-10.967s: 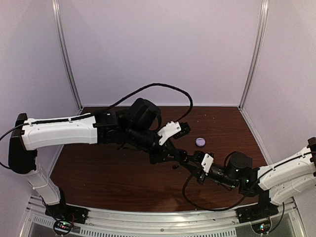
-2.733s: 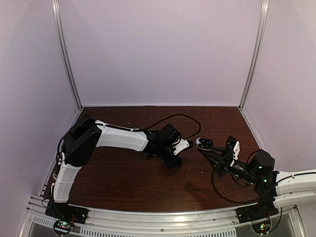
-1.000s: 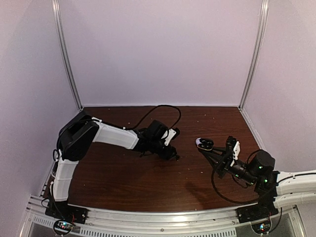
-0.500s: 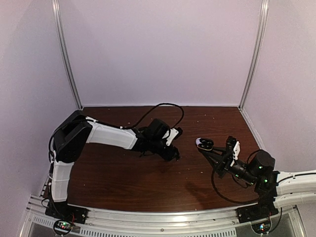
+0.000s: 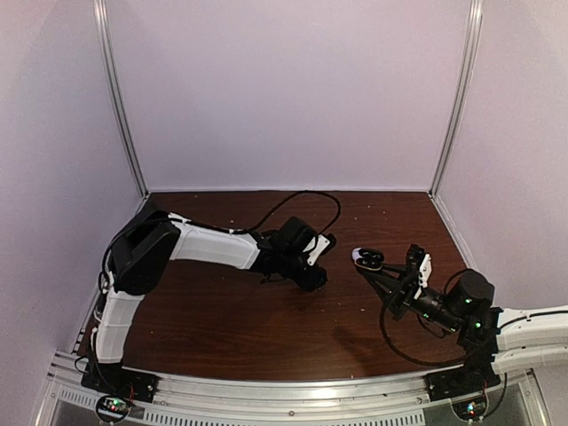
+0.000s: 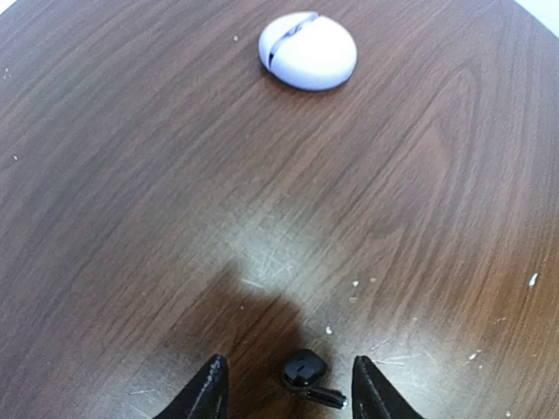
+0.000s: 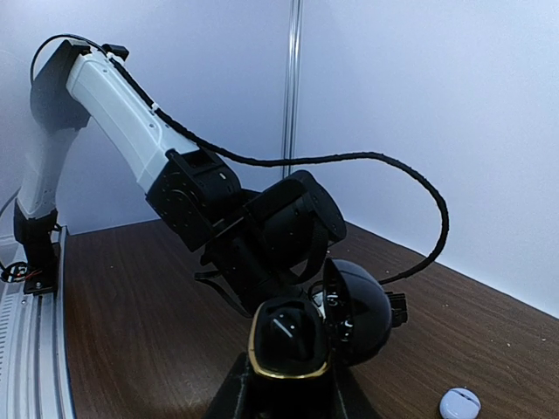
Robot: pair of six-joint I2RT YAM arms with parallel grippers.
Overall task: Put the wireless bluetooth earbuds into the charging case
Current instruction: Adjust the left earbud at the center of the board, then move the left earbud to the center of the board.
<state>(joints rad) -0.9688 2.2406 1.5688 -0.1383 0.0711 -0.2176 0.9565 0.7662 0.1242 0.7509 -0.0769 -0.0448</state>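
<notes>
Your left tool (image 6: 288, 390) stands open around the black earbud (image 6: 307, 374) on the table (image 6: 131, 175), well apart from the white case (image 6: 307, 51); your right tool (image 7: 288, 397) grips the black case (image 7: 288, 339). You are at the pick-up step: next, close gently and lift.

Overhead light: glare on tabletop (image 6: 271, 253), shadow by left claw (image 6: 286, 386).

I'm looking into a lab test booth.
Pale lavender wall panels (image 5: 284, 98), silver aluminium posts (image 5: 120, 98), dark wood-grain table (image 5: 222, 311).
</notes>
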